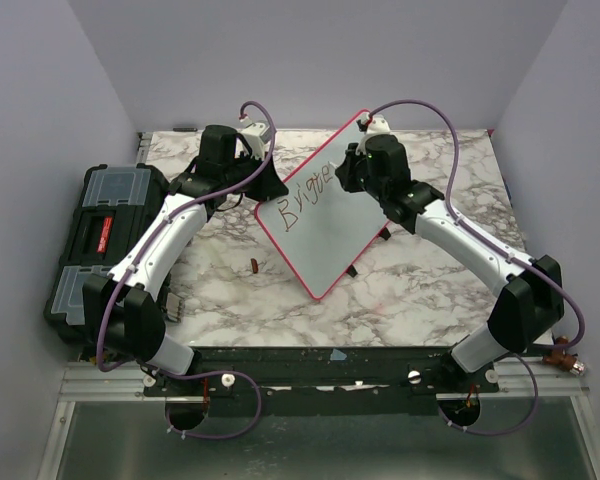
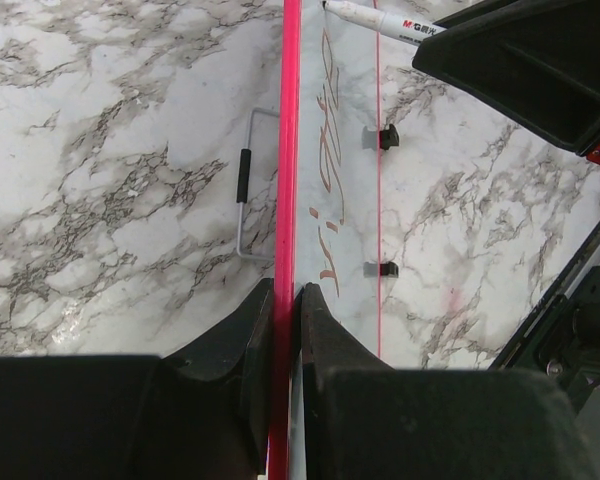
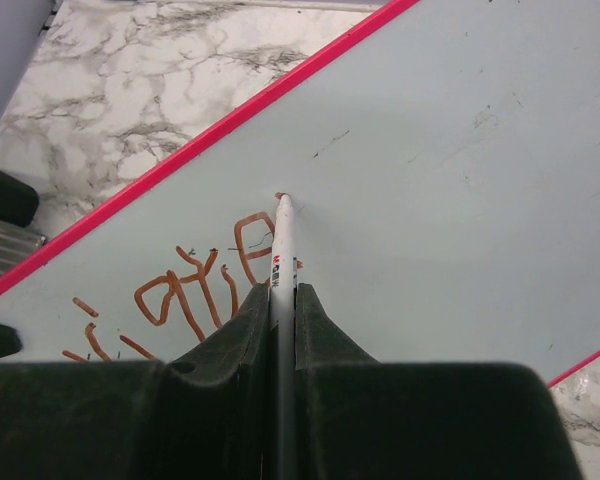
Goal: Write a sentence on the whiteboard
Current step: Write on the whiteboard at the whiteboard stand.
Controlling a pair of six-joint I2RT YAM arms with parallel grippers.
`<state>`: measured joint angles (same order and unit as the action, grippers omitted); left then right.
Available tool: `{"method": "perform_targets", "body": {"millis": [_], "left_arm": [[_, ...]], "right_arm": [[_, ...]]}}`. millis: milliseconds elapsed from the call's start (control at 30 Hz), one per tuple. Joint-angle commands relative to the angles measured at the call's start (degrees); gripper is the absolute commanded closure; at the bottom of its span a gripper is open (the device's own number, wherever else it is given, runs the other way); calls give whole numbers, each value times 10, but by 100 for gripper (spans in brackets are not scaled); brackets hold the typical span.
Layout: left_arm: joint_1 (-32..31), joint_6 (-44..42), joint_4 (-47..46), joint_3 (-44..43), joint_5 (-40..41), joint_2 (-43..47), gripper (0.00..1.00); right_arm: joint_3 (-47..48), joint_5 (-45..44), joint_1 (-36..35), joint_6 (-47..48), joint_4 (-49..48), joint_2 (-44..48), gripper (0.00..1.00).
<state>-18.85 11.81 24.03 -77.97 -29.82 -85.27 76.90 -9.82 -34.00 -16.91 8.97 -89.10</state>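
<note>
The whiteboard (image 1: 325,235) is held tilted up off the marble table, showing as a diamond with a thin red-pink frame. My left gripper (image 1: 253,192) is shut on its left edge; in the left wrist view the fingers (image 2: 320,320) pinch the red frame (image 2: 290,150). My right gripper (image 1: 347,177) is shut on a white marker (image 3: 282,250), whose tip touches the board (image 3: 450,170) just past the last letter. The sentence (image 1: 310,195) is one line of reddish-brown lettering, roughly "Brigte" (image 3: 195,285). The left wrist view also shows the marker (image 2: 385,22) and lettering (image 2: 327,170).
A black toolbox (image 1: 105,235) with clear lid compartments stands at the table's left edge. A small red-brown cap (image 1: 254,266) lies on the marble near the board's lower left side. A wire stand sticks out from the back of the board.
</note>
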Motion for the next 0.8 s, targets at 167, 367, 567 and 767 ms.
{"method": "perform_targets", "body": {"millis": [167,367,567,767], "left_arm": [[1,-39,-28,2,24,22,100],[1,-40,-29,2,24,20,100],[1,-40,-29,1,25,20,100],[1,-39,-28,1,24,19,100]], "right_arm": [[8,4,5,5,-9,-16,99],[-8,10,5,-1,-12,-15,99],[-28,17,5,-7,-15,-13,99],[-54,20,5,-15,-20,-2,99]]}}
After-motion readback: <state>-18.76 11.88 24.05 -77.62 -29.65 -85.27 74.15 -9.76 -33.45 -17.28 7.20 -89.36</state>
